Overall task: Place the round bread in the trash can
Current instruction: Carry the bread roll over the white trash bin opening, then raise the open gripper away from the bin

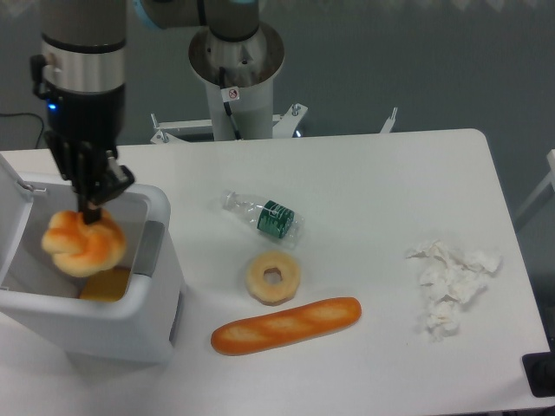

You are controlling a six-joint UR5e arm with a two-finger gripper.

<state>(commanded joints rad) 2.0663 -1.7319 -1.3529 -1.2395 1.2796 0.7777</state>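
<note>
The round bread (84, 244), a glossy golden-orange knotted bun with cream patches, hangs over the open top of the trash can (130, 325) at the left of the table. My gripper (92, 208) points down and is shut on the bun's top, holding it just above the bin's opening. The trash can is a white rectangular bin with a grey handle patch (152, 247) on its side. Its white lid (17, 186) stands open at the far left. Something orange (106, 286) lies inside the bin under the bun.
A crushed clear plastic bottle with a green label (264, 217) lies mid-table. A pale ring-shaped bread (273, 277) and a long orange baguette (286, 325) lie in front of it. Crumpled white tissue (451, 286) sits at the right. The robot's base (236, 78) stands at the back.
</note>
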